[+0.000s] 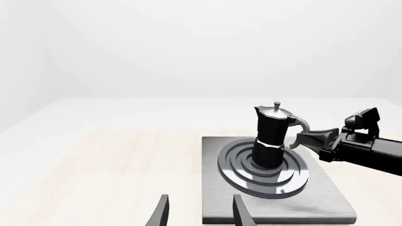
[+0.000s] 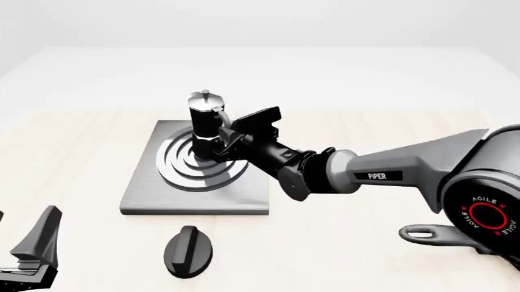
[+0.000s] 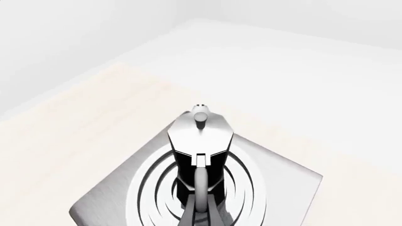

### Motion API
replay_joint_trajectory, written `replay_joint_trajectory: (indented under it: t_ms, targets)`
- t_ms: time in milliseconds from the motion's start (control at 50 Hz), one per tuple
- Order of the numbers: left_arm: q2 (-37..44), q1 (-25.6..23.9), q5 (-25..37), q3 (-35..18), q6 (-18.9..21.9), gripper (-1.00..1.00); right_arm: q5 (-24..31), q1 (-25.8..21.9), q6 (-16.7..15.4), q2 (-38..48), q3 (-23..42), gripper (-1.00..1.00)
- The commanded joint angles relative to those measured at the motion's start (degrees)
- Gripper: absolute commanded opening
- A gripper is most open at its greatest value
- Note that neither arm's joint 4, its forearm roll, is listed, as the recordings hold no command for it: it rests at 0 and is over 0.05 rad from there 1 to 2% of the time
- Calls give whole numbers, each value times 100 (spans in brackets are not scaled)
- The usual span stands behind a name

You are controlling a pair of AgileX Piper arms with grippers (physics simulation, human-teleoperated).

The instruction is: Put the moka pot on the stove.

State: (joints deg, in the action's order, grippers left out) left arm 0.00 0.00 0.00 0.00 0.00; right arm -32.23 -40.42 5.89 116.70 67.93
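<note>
The moka pot (image 2: 204,121) has a matt black body and a polished silvery metal lid. The stove (image 2: 146,185) is a slab of grey brushed metal, and its raised rings look shiny and smooth. The surface (image 2: 73,146) looks like pale wood with a fine grain, matt. The knob (image 2: 189,250) is glossy black, like plastic. The right hand (image 2: 221,145) appears as dark, smooth plastic.
</note>
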Motion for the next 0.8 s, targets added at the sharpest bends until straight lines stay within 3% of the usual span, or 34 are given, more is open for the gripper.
replay_joint_trajectory:
  t_ms: [20, 40, 520, 800]
  targets:
    - [0, 0, 0, 0, 0, 100, -37, -12, 64, 3, 54, -100]
    - [0, 0, 0, 0, 0, 100, -42, -27, 70, 10, 49, 100]
    - [0, 0, 0, 0, 0, 100, -14, -90, 81, 104, 127, 100]
    - [0, 0, 0, 0, 0, 100, -75, -124, 114, -273, -219, 100]
